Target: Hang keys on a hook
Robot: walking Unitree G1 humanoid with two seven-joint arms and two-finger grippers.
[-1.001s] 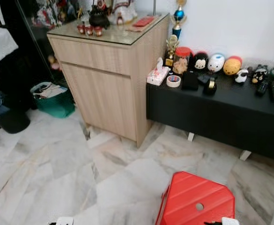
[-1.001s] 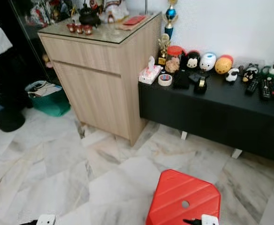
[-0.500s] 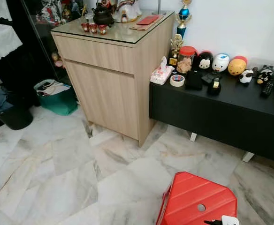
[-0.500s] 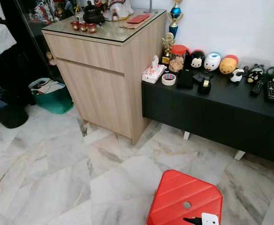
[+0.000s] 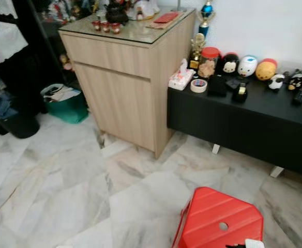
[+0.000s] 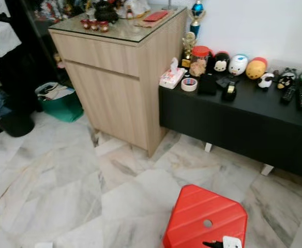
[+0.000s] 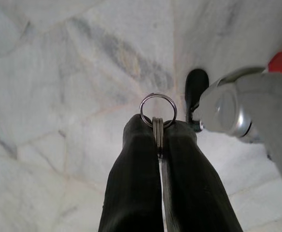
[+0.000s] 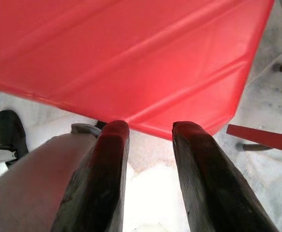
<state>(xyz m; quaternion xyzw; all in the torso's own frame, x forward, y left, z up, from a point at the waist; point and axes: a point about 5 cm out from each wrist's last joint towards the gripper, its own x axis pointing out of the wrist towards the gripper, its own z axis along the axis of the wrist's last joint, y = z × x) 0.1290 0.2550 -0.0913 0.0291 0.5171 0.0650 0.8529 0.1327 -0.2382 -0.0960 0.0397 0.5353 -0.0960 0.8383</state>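
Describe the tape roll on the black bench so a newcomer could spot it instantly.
Start at the tall light-wood cabinet; the long black bench butts against its right side. At the bench's cabinet end, the tape roll lies flat next to the tissue pack. It is the only white ring there, with coloured print around its rim; behind it stands a red-lidded jar.

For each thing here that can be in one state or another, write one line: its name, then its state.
left hand: shut on the keys, above the marble floor.
keys: pinched between the fingers, ring sticking out past the tips.
right hand: open, holding nothing, above the red stool.
red stool: standing upright on the floor.
wooden cabinet: drawer and door shut.
jar: upright, red lid on.
green bin: open at the top, things inside.
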